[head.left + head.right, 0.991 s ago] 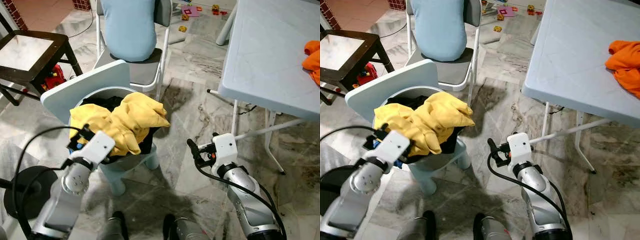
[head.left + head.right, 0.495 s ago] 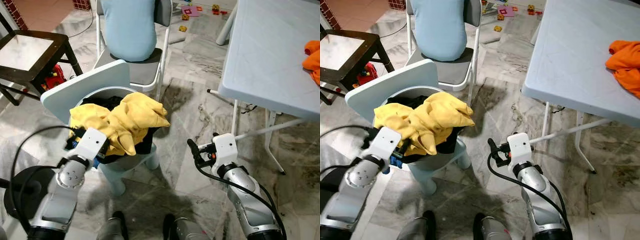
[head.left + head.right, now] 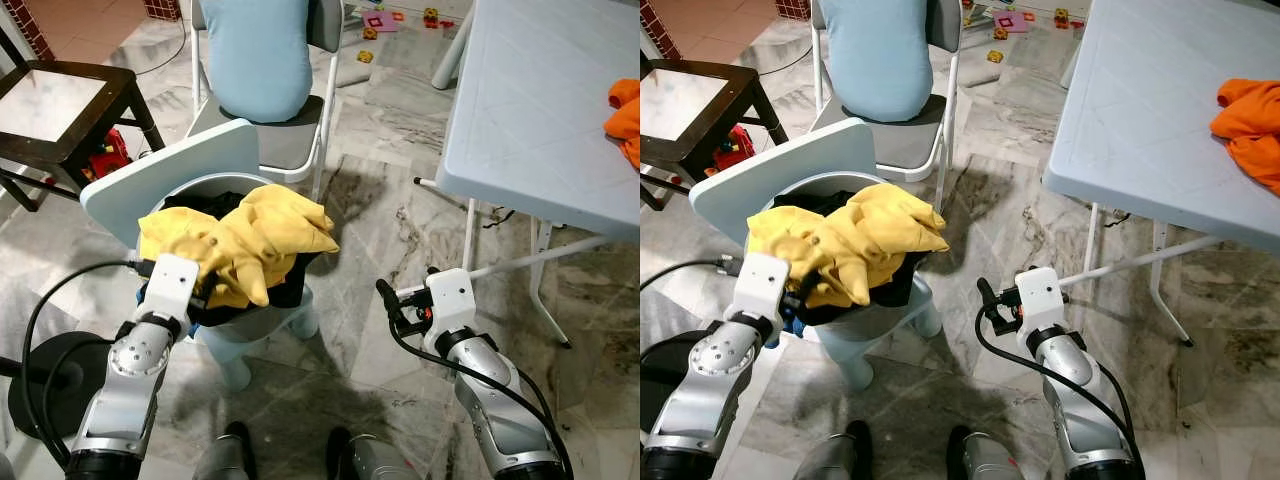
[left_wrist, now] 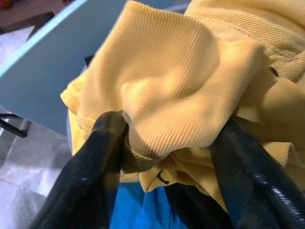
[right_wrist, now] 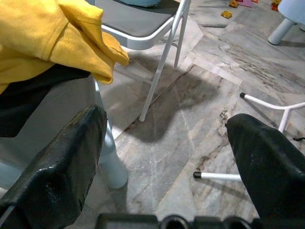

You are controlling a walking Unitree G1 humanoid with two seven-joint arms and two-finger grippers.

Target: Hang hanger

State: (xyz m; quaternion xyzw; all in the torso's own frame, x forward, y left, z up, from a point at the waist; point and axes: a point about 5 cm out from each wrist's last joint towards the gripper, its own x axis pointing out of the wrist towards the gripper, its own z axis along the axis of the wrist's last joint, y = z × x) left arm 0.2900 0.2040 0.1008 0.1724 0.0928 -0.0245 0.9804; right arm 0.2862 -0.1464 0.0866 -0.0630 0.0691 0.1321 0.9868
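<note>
A yellow garment (image 3: 250, 235) lies heaped over a black one in a grey tub on a small pale blue chair (image 3: 160, 175). My left gripper (image 4: 171, 148) is pushed into the near edge of the heap, open, with a fold of the yellow cloth between its fingers (image 4: 102, 157). A bit of something blue (image 4: 138, 214) shows under the cloth. I can make out no hanger. My right gripper (image 3: 388, 300) hangs open over the marble floor to the right of the chair, with nothing between its fingers (image 5: 57, 162).
A pale blue cushion rests on a grey folding chair behind the small chair. A pale blue table (image 3: 540, 110) with an orange cloth (image 3: 625, 115) stands at the right on white legs. A dark wooden stool (image 3: 60, 100) is at the left. Bare floor lies between chair and table.
My left gripper has shifted a little to the left and gone deeper into the yellow cloth. The right arm has stayed put.
</note>
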